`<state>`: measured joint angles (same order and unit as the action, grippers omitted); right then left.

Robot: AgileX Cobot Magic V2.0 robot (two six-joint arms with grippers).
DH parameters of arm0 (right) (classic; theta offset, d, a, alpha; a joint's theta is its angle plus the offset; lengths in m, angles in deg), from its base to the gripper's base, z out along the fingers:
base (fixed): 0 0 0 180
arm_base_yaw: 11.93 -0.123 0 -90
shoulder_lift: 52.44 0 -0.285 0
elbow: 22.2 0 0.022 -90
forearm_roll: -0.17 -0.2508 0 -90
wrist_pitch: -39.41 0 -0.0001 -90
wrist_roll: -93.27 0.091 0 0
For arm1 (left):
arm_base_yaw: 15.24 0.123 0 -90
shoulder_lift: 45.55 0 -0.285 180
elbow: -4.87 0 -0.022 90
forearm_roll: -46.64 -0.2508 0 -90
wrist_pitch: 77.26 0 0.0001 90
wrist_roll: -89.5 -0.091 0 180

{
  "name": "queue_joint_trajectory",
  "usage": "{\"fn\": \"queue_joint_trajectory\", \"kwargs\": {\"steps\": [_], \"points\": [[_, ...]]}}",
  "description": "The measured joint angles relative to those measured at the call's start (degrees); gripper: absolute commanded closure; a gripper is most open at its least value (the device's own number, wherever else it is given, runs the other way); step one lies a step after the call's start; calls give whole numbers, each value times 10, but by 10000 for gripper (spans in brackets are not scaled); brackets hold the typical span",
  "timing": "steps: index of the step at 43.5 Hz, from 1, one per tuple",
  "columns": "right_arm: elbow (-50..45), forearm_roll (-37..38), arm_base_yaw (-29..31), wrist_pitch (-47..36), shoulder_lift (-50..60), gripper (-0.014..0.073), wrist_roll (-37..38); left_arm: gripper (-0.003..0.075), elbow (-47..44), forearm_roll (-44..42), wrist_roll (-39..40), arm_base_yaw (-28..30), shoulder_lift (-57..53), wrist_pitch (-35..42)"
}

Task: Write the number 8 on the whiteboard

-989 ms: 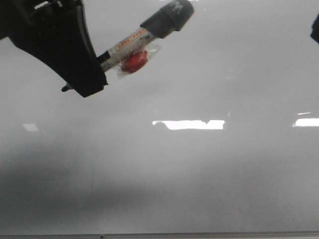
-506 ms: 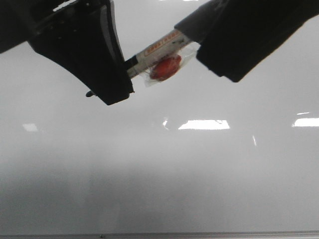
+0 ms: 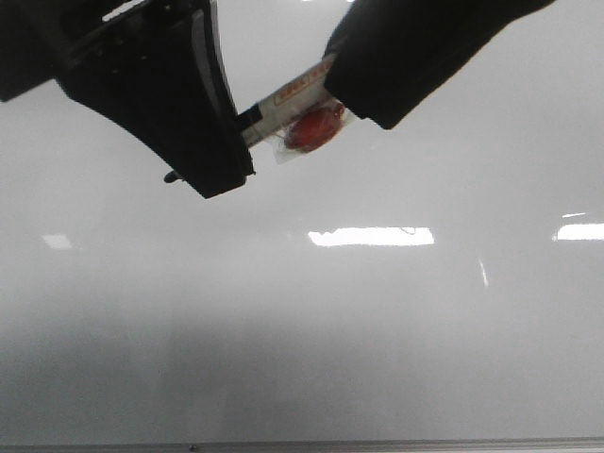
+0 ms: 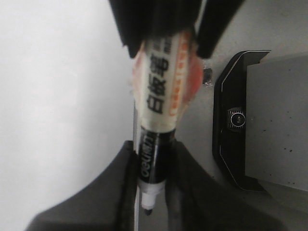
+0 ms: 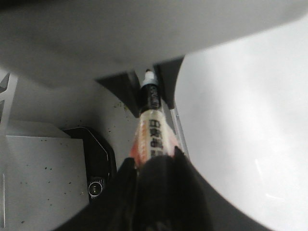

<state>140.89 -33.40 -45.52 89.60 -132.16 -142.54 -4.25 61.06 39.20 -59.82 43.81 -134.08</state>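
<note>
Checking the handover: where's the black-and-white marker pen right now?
Upper centre of the front view, above the glossy pale whiteboard: the black-and-white marker pen spans between the left gripper at its tip end and the right gripper at its rear.

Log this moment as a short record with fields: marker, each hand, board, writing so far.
marker: black-and-white barrel with a red blob taped on, held in the air between both hands
left hand: shut on the tip end; nib pokes out past its fingers
right hand: shut on the rear end
whiteboard: glossy, with light reflections
number 8: none visible on the board
</note>
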Motion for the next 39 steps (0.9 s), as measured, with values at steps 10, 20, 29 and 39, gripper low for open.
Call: {"fn": "queue_joint_trajectory", "kwargs": {"steps": [10,20,29,39], "points": [[0,0,0,0,0,688,-1,563,0,0,0,0,0,0],[1,2,0,6,-1,700,4,272,2,-31,33,0,-1,8],[19,140,11,17,31,700,151,281,3,-106,142,12,-60,-4],[-20,212,115,-22,113,700,386,281,-38,-110,238,107,-152,2]]}}
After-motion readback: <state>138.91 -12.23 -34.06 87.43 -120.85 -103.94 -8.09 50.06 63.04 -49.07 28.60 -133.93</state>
